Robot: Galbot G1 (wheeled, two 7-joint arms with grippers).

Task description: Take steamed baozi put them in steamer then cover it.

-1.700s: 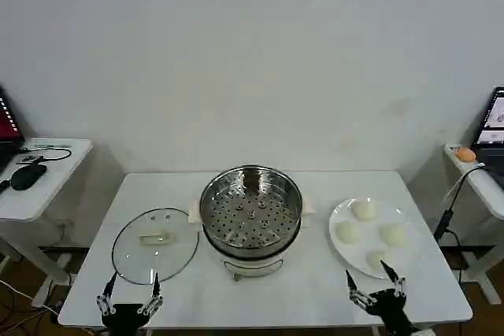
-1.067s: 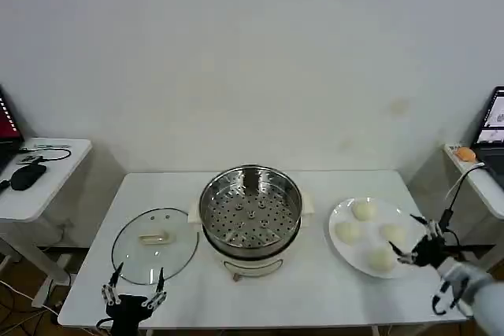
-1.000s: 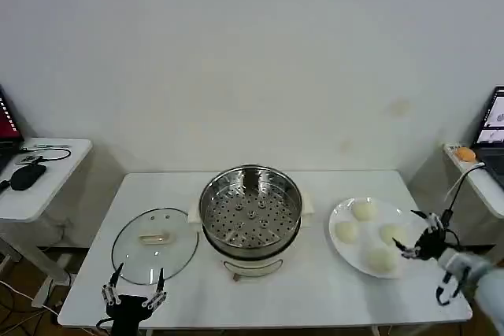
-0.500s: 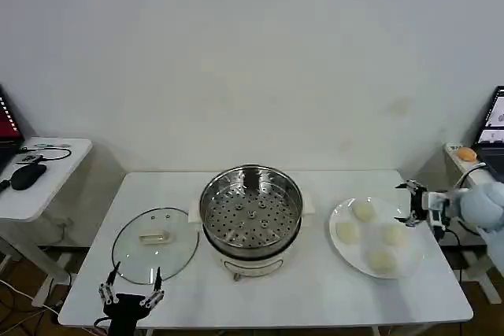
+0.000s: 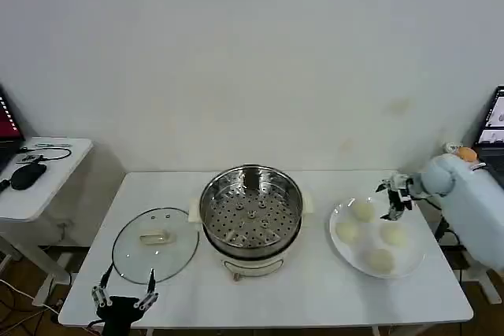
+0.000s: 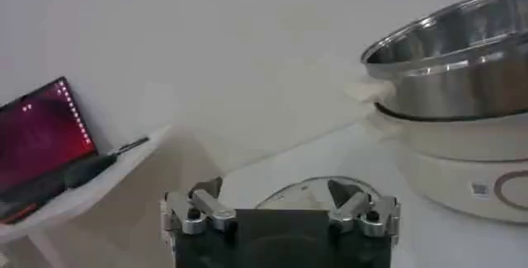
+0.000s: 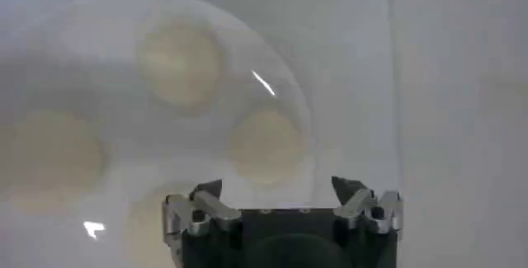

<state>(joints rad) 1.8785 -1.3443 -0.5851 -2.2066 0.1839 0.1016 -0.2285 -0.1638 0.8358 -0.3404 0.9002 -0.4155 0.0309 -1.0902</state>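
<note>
Even, bright, soft room light, faint shadows on the tabletop [image 5: 315,289], glare on the steamer [image 5: 251,208] rim, right wrist view hazy and blurred.

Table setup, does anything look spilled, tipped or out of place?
Nothing stands out. Four steamed baozi sit on the white plate, the steamer stands upright and uncovered, and the glass lid lies flat beside it.

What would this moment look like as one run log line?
right gripper: open, above plate | baozi: four on plate | steamer: empty | glass lid: on table | left gripper: open, parked
</note>
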